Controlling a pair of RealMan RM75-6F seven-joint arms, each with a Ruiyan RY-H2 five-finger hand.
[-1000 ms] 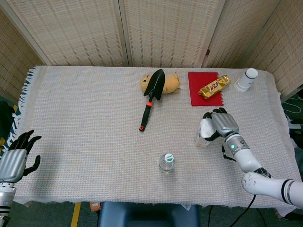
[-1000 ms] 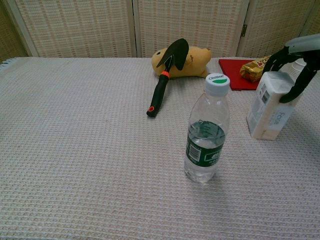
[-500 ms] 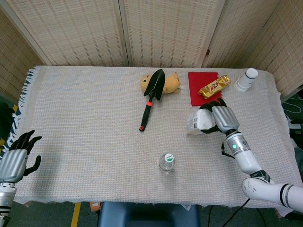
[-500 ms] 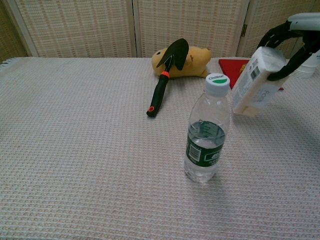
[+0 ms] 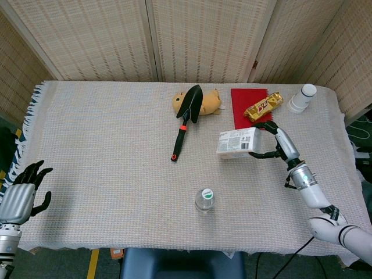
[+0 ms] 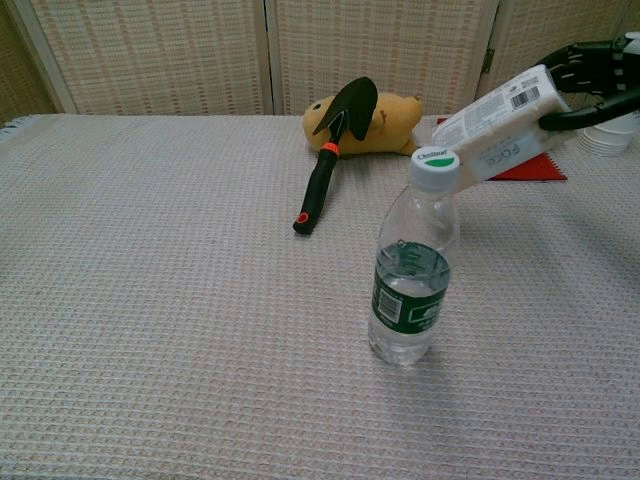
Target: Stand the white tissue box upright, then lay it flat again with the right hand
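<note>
Right now my right hand [image 5: 273, 141] grips the white tissue box [image 5: 237, 143] by its right end, holding it clear of the table [image 5: 104, 145] and tipped over toward flat, near the front edge of the red mat [image 5: 249, 114], because laying it down on its broad face is the step I judge to be in hand. My left hand [image 5: 22, 192] hangs off the table's near-left corner, fingers apart, holding nothing (it has no part here). As for containers, the water bottle [image 6: 411, 270] stands capped in front of me, holding some clear water.

No label on the tissue box [image 6: 503, 122] or bottle [image 6: 410, 290] reads clearly.
</note>
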